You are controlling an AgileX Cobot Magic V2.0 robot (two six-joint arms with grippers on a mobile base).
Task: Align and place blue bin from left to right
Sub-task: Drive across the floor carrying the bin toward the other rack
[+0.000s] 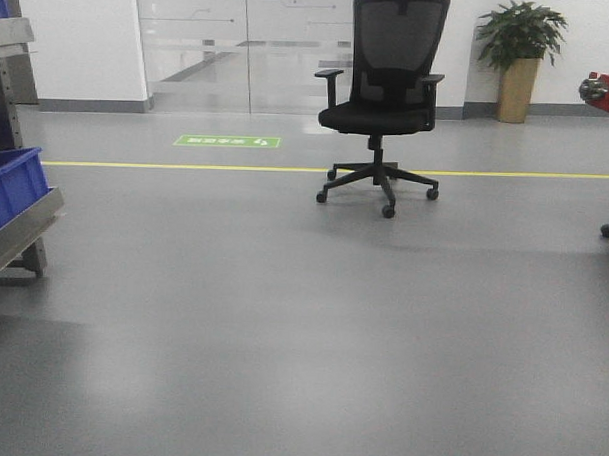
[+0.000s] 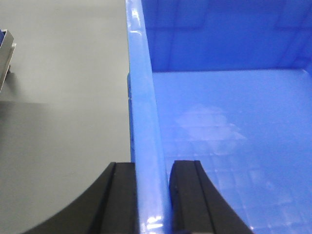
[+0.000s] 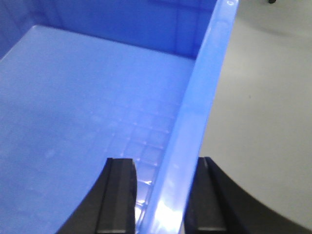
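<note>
The left end effector (image 2: 152, 200) is closed narrow over the left wall of the blue bin (image 2: 142, 97). 1 black finger (image 2: 119, 200) sits outside the wall and the other inside, both pressed against the rim, so the wall is pinched between them. Grey floor (image 2: 63, 122) shows beyond the outer finger.

The right end effector (image 3: 163, 195) straddles the opposite wall of the same blue bin (image 3: 204, 87) in the same way, also at a narrow opening. Its outer finger (image 3: 207, 200) lies against the rim. A wide stretch of the bin's bottom shows beside the inner finger.

So the bin hangs between the 2 arms, its ribbed interior facing both wrist cameras.

In the front view a shelved bin (image 1: 8, 186), also blue, sits on a metal rack (image 1: 24, 228) at the far left edge. A black office chair (image 1: 384, 91) stands on the floor ahead, just in front of a yellow line (image 1: 187, 167), and a potted plant (image 1: 519, 55) stands by the wall.
</note>
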